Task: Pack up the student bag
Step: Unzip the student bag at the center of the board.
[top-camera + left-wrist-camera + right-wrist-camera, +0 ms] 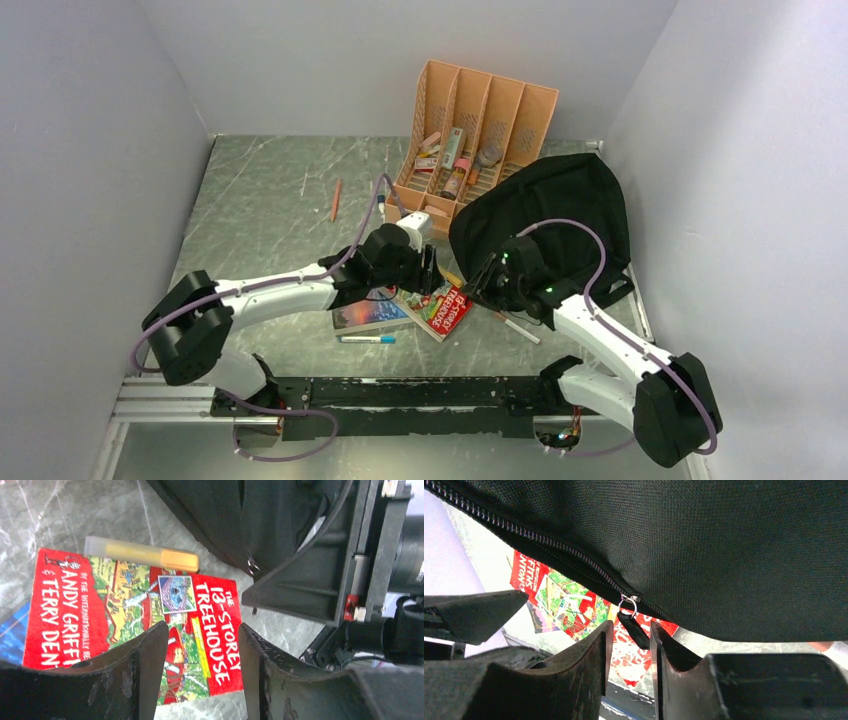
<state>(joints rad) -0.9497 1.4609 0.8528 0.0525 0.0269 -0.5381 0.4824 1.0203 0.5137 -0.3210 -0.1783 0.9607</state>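
- Top view: I find the student bag (575, 195), a large soft black fabric backpack, at 2 o'clock from the centre of the grey marbled table (270, 190). Its far edge is just beside the orange slotted desk organizer (500, 105) at 12 o'clock.
- Both grippers meet at the bag's near-left edge: the left gripper (428, 270) at 9 o'clock of it, the right gripper (482, 285) at 7 o'clock.
- Only the right wrist view shows the black zipper pull tab (634, 629) hanging from a metal ring on the closed zip. It hangs between this gripper's fingers (591, 665), which stand a narrow gap apart. Whether they pinch it I cannot tell.
- The left wrist view reads the glossy red paperback (125, 605), "The 13-Storey Treehouse". An orange-capped marker (145, 556) lies across its far edge.
- The left gripper's fingers (150, 670) are spread over that cover, with nothing between them.
- The top view shows a blue book (365, 313) under the paperback, a blue pen (368, 339) at 6 o'clock and an orange pencil (336, 200) at 10 o'clock.
- Room: the table lies open from 9 to 11 o'clock, and the bag sits close against the right wall (740, 150).
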